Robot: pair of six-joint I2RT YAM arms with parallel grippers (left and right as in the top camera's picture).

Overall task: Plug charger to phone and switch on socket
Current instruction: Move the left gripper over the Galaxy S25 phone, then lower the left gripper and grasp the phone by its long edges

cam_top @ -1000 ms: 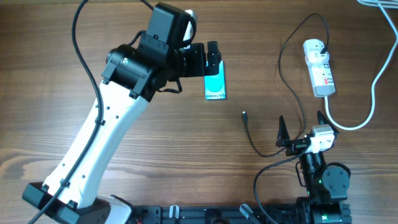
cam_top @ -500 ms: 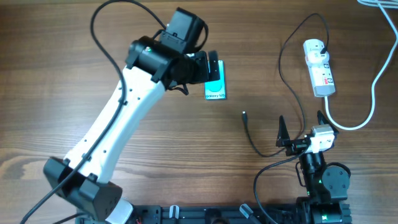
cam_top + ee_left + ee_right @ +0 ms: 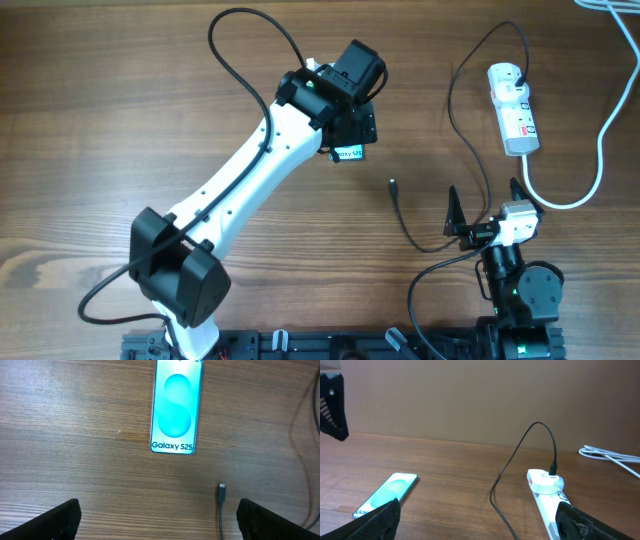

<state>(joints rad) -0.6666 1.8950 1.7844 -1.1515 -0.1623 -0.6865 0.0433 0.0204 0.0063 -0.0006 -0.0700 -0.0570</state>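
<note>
The phone [image 3: 172, 410] lies flat on the wooden table with its teal screen up. In the overhead view only its text end [image 3: 347, 153] shows under my left gripper [image 3: 355, 128]. That gripper hangs above the phone, open and empty [image 3: 159, 520]. The charger's black cable [image 3: 455, 110] runs from the white plug [image 3: 505, 76] in the socket [image 3: 512, 110] to its connector [image 3: 392, 184] [image 3: 221, 491], which lies free on the table below the phone. My right gripper [image 3: 486, 205] is open and empty over the right side of the table. Its wrist view shows the phone [image 3: 385, 492] at left and the socket [image 3: 555, 505] at right.
The socket's thick white cord [image 3: 600, 150] loops off the right edge and shows at the back of the right wrist view [image 3: 610, 454]. The black cable curves across the table between the connector and my right arm. The left arm's own black cable arcs above its forearm [image 3: 250, 30].
My left arm has moved down. Its gripper came down closer to the phone, now covering most of it from overhead. The right arm has not moved.
</note>
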